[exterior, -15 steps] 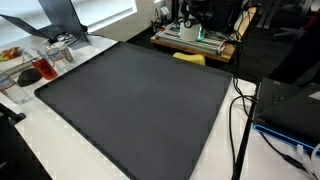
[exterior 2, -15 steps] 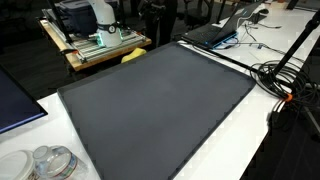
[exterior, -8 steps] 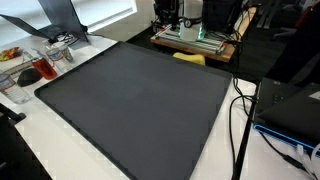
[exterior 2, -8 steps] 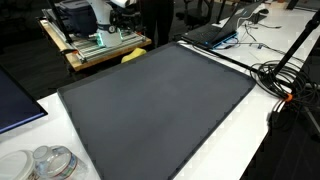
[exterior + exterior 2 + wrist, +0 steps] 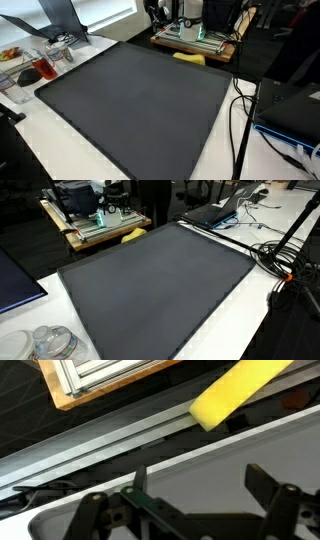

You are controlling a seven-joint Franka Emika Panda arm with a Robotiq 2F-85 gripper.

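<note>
My gripper (image 5: 154, 10) drifts sideways above the cart (image 5: 205, 46) behind the mat (image 5: 130, 105), leftward in an exterior view. In an exterior view my white arm link now shows where the dark gripper stood before.

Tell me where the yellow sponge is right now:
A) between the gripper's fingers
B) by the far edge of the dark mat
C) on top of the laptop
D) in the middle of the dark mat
B: in both exterior views the sponge lies by the far edge of the mat, and in the wrist view it is apart from the open gripper.
</note>
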